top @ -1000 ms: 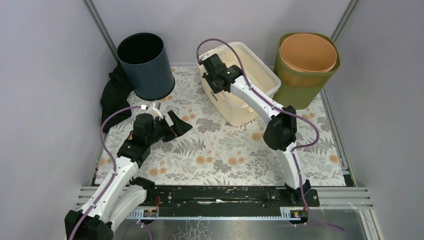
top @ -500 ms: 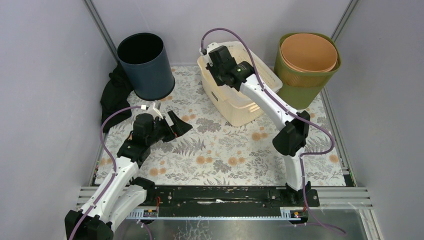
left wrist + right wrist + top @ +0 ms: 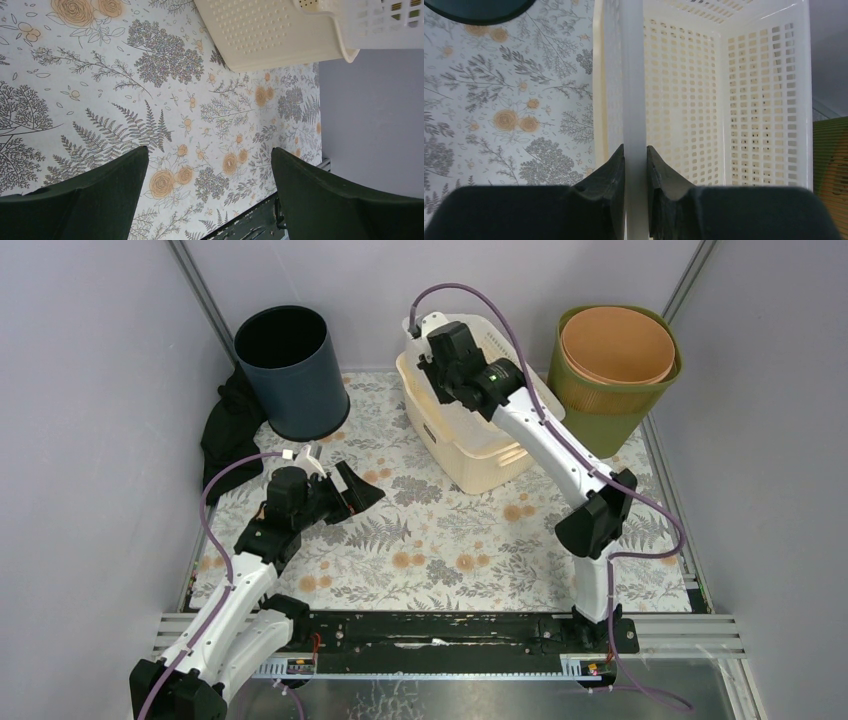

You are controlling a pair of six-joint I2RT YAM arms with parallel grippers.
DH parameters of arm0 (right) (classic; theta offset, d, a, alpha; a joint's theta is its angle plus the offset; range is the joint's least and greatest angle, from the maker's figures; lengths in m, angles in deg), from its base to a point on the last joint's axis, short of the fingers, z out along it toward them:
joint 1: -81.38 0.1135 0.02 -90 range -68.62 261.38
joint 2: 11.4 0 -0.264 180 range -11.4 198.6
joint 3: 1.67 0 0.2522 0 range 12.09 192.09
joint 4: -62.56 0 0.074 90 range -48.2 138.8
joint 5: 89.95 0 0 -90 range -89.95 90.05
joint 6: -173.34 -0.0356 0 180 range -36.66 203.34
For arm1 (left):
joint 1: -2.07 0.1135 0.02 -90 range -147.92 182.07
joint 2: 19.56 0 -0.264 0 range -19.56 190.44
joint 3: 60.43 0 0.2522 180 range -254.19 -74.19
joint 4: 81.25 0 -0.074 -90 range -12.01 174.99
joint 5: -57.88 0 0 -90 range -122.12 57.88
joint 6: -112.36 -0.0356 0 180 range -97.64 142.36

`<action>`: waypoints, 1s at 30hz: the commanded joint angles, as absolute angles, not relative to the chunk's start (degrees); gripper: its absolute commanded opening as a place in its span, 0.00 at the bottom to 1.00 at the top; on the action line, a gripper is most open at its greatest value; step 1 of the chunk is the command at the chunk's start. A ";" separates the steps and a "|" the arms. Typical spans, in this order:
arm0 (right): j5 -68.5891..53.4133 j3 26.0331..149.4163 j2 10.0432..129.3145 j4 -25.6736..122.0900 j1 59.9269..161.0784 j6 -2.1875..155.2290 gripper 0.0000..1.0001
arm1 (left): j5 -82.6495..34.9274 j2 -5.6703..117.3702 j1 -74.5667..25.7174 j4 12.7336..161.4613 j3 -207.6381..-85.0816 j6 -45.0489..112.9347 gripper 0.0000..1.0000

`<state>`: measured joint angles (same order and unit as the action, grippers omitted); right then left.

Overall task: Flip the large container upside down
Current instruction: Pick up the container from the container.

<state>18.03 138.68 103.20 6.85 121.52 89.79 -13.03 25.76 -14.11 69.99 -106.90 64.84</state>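
Cream basket (image 3: 487,458), the large perforated container, sits in the upper middle of the overhead view, between a dark blue bin (image 3: 291,370) at upper left and a green basket (image 3: 605,415) holding an orange bucket (image 3: 615,343) at upper right. It stands upright on the floral mat (image 3: 440,540), with a separate white basket being lifted out of it.

The right gripper (image 3: 428,362) reaches over the white basket's upper-left rim. In the right wrist view, its two dark fingers (image 3: 610,170) pinch the thin white rim wall (image 3: 634,75) between them. That wall runs straight up the centre of the frame, with the basket's slotted inside to the right and the mat to the left.

The left gripper (image 3: 345,480) is at centre left of the overhead view, well apart from the basket, near a black cloth (image 3: 228,425). Its fingers (image 3: 100,195) are spread wide and hold nothing. In the left wrist view the cream basket's dimpled side (image 3: 270,35) lies far beyond them at the top of the frame.
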 commanded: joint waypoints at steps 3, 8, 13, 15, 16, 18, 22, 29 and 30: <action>14.61 140.97 94.02 11.80 121.90 88.37 0.07 | -12.34 25.15 -14.31 71.72 -107.25 64.02 1.00; 10.64 140.48 91.17 13.53 121.89 86.65 0.07 | -12.43 23.87 -14.28 71.27 -107.47 63.87 1.00; 5.71 139.04 87.31 15.12 121.89 84.20 0.07 | -12.69 22.62 -14.27 70.23 -108.09 63.59 1.00; 3.32 138.68 85.76 15.56 121.89 83.07 0.07 | -12.85 21.99 -14.29 69.79 -108.29 63.50 1.00; 2.31 138.16 84.89 15.95 121.85 82.40 0.08 | -12.98 21.63 -14.31 69.59 -108.36 63.46 1.00; 0.45 137.24 83.30 16.91 121.85 81.17 0.08 | -13.17 21.13 -14.32 69.02 -108.61 63.41 1.00; -3.90 135.76 79.79 18.10 121.89 78.20 0.08 | -13.21 20.10 -14.27 67.64 -109.80 63.41 1.00; -11.56 128.23 73.48 24.05 121.88 69.42 0.09 | -12.68 16.99 -14.33 63.43 -115.11 63.84 1.00; -12.91 127.29 72.75 24.89 121.89 68.09 0.10 | -12.63 16.60 -14.28 62.59 -116.26 63.85 1.00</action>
